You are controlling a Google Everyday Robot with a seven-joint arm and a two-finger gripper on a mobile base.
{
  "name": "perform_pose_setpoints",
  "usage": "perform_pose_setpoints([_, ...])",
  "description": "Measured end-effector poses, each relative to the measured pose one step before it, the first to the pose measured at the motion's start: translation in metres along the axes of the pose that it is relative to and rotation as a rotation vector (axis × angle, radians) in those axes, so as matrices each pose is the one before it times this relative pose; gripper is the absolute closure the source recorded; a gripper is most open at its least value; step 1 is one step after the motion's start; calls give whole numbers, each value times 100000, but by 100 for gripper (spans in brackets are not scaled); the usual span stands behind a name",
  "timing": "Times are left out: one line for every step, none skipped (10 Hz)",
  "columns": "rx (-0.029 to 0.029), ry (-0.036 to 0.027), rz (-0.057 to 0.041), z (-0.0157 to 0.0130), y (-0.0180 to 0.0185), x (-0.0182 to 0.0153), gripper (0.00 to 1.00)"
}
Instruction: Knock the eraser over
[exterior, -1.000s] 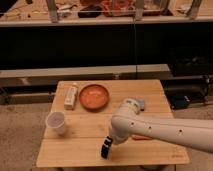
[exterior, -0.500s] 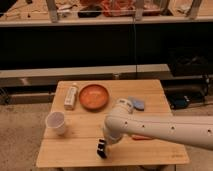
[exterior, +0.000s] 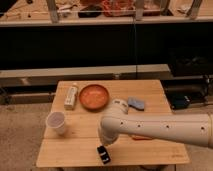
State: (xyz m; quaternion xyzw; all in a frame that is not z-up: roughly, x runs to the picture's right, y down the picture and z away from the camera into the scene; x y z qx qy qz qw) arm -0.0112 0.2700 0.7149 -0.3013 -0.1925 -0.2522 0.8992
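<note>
No small black eraser block shows apart from the arm; it is hidden or out of view. My gripper (exterior: 103,154) is a dark shape at the end of the white arm (exterior: 150,127). It hangs low over the front plank of the wooden table (exterior: 60,152), left of centre and close to the front edge. The arm reaches in from the right and covers the middle of the table.
An orange bowl (exterior: 94,96) sits at the back centre, with a white bottle (exterior: 71,96) to its left. A pale cup (exterior: 56,122) stands at the left. A blue-grey pad (exterior: 136,103) lies back right. A sliver of an orange carrot (exterior: 142,137) shows under the arm.
The gripper has moved toward the table's front edge and slightly left. The arm now covers more of the table's middle.
</note>
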Motion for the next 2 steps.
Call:
perform_pose_setpoints([289,-1299,-856,219,-234,-531,100])
perform_pose_setpoints([201,-535,-319,87,-284,-481,100])
